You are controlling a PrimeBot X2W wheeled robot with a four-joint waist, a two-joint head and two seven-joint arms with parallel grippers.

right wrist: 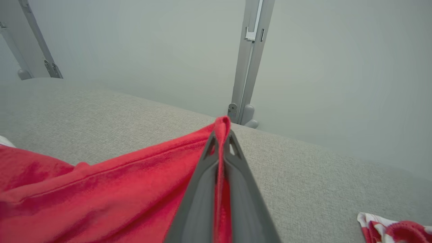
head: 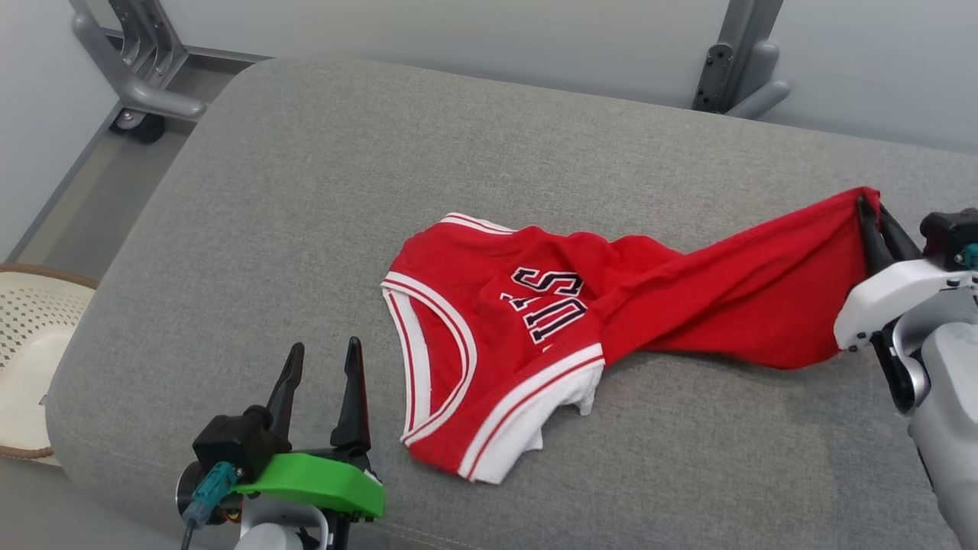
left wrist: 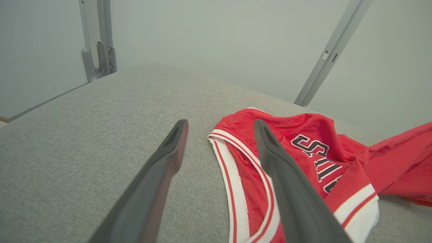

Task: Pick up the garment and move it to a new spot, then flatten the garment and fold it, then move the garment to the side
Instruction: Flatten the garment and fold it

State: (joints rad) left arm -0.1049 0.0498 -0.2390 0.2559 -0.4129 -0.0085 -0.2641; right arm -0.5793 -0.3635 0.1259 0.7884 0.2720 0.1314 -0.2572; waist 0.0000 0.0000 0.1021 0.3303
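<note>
The garment (head: 535, 328) is a red sleeveless jersey with white trim and dark lettering, crumpled on a grey cushion (head: 306, 229). Its red hem end stretches right to my right gripper (head: 871, 210), which is shut on that edge. In the right wrist view the red cloth (right wrist: 101, 189) is pinched between the closed fingers of the right gripper (right wrist: 221, 138). My left gripper (head: 325, 359) stands open at the lower left, just left of the jersey's neckline trim. In the left wrist view the left gripper (left wrist: 219, 126) has spread fingers, the right one over the garment (left wrist: 303, 158).
A woven cream basket (head: 27, 351) sits at the far left below the cushion edge. Grey metal frame legs (head: 137, 84) stand behind the cushion at the left and at the right (head: 737, 69). A pale wall runs along the back.
</note>
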